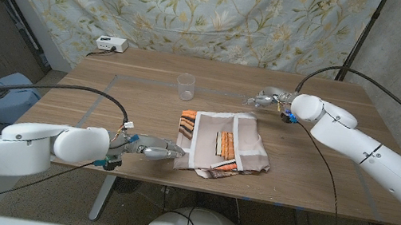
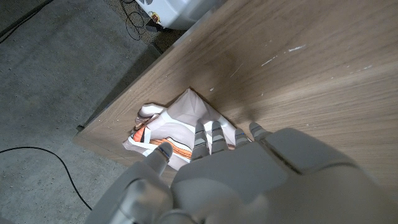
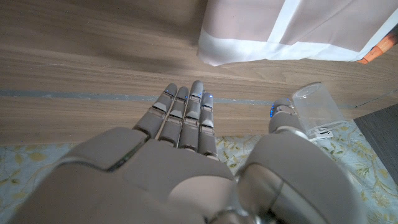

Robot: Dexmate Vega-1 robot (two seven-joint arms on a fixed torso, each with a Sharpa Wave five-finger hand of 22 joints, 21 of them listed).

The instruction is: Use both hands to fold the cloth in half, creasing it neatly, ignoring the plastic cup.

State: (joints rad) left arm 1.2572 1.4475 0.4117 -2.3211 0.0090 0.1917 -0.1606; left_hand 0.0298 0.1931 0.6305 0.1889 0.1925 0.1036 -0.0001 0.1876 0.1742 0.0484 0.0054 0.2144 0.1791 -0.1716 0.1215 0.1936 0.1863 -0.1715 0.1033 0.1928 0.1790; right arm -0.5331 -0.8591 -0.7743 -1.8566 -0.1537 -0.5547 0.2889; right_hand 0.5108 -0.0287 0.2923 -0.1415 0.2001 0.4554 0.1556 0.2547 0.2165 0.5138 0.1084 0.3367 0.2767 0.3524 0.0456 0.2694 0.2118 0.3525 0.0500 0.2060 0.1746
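Note:
A beige cloth point(image 1: 224, 142) with a white band and orange stripes lies rumpled and partly doubled over at the middle of the table point(image 1: 321, 168), close to the front edge. My left hand point(image 1: 150, 150) is at the cloth's near left corner, fingers stretched towards it. In the left wrist view its fingertips point(image 2: 208, 132) reach the edge of the cloth point(image 2: 180, 121), with nothing gripped. My right hand point(image 1: 270, 100) hovers beyond the cloth's far right corner, fingers straight and holding nothing. From the right wrist, that hand point(image 3: 186, 130) points at the cloth point(image 3: 292, 31).
A clear plastic cup point(image 1: 186, 86) stands behind the cloth's left side and appears beside my right thumb as the cup point(image 3: 317, 109). A small white box point(image 1: 110, 44) sits at the table's far left corner. A floral curtain hangs behind.

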